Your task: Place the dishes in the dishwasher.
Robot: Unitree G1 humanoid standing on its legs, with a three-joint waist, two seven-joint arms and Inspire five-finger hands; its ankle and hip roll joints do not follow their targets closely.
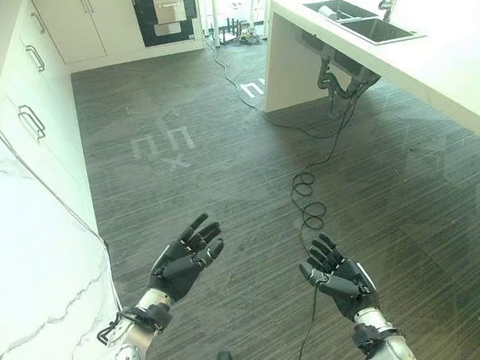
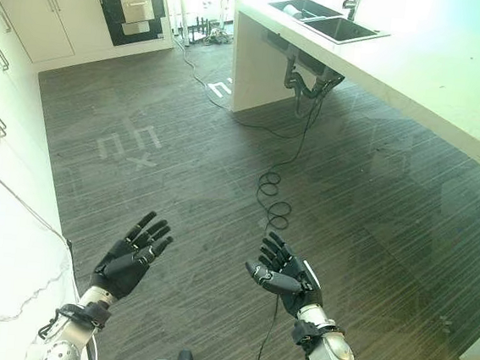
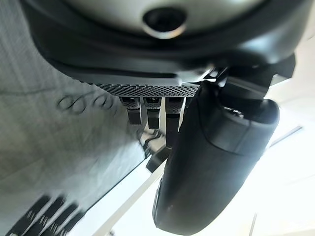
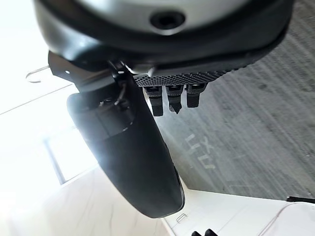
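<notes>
I am holding my left robot hand [image 1: 185,260] and right robot hand [image 1: 338,279] with palms facing each other over the dark striped wood-look floor [image 1: 226,145], fingers spread and relaxed, gripping nothing. A white dish [image 1: 326,11] is sitting in the steel double sink [image 1: 357,21] set in the white tabletop [image 1: 456,56], well apart from me. The black built-in dishwasher [image 1: 159,6] is standing open among the far white cabinets [image 1: 77,15].

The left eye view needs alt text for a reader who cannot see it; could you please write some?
Both hands, left hand and right hand, hang open and empty over a dark wood-grain floor. A white counter with a double sink stands far right; white cabinets line the left.
</notes>
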